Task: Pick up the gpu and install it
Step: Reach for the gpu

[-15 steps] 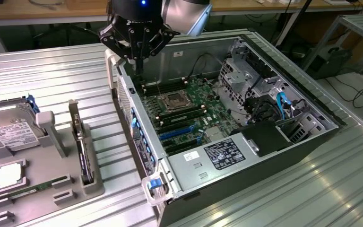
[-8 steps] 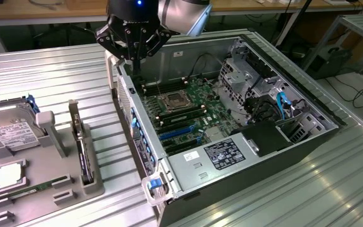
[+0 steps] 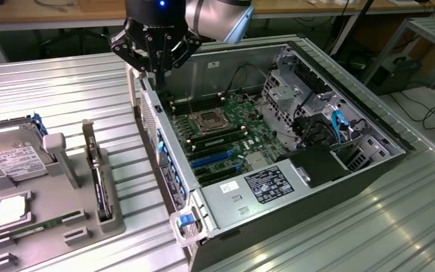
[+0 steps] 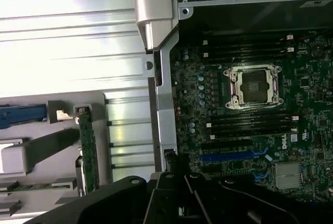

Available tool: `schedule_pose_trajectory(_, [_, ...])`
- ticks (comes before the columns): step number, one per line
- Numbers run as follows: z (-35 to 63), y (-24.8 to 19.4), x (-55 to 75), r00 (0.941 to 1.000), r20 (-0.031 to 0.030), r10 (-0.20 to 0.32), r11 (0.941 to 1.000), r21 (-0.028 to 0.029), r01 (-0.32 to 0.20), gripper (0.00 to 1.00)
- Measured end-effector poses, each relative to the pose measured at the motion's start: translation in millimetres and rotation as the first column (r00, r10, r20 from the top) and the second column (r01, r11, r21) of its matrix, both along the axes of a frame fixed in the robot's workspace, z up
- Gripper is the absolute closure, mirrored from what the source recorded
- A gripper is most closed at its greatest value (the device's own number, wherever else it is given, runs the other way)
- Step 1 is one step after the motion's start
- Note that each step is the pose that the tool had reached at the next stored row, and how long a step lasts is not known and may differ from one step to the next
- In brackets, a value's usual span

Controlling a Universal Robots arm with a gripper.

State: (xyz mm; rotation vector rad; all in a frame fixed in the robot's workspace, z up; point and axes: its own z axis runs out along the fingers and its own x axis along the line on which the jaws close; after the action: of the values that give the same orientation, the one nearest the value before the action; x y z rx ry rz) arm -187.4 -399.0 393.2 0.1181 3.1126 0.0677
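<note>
One gripper (image 3: 157, 71), its jaws drawn together on nothing, hung above the edge of the open computer case (image 3: 211, 65), while the gpu (image 3: 99, 181) stood on edge in the grey holder (image 3: 116, 226), well apart, at the exterior view's left.

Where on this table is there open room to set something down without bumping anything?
Widest bare table: behind the grey holder, at the exterior view's upper left. Another open stretch lies along the computer case at that view's lower right. The strip between holder and case is narrow. Crowded: the holder, with hard drive and gpu, the case interior, and under the gripper.
</note>
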Motion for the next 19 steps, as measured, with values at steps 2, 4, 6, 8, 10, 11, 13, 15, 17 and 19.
schedule_pose_trajectory(2, [0.0,0.0,-2.4,1.0000,0.0000,0.000,1.0000,0.0000,0.000,0.89])
schedule_pose_trajectory(4, [0.0,0.0,-3.7,1.0000,0.0000,0.000,1.0000,0.0000,0.000,0.89])
schedule_pose_trajectory(6, [0.0,-0.1,-5.2,1.0000,-0.0001,0.000,1.0000,-0.0001,0.000,0.89])
schedule_pose_trajectory(8, [-0.1,-0.1,-6.8,1.0000,-0.0001,0.000,1.0000,0.0000,0.000,0.89])
schedule_pose_trajectory(10, [-0.1,-0.1,-8.4,1.0000,-0.0001,0.000,1.0000,0.0000,0.000,0.89])
schedule_pose_trajectory(11, [-0.1,-0.1,-9.2,1.0000,-0.0001,0.000,1.0000,0.0000,0.000,0.89])
schedule_pose_trajectory(13, [-0.1,-0.1,-10.7,1.0000,-0.0001,0.000,1.0000,-0.0001,0.000,0.89])
schedule_pose_trajectory(15, [-0.1,-0.1,-12.2,1.0000,-0.0002,0.000,1.0000,-0.0001,0.000,0.89])
schedule_pose_trajectory(17, [-0.1,-0.1,-14.0,1.0000,-0.0002,0.000,1.0000,-0.0001,0.000,0.89])
schedule_pose_trajectory(19, [-0.1,-0.2,-15.5,1.0000,-0.0003,0.000,1.0000,-0.0001,0.000,0.89])
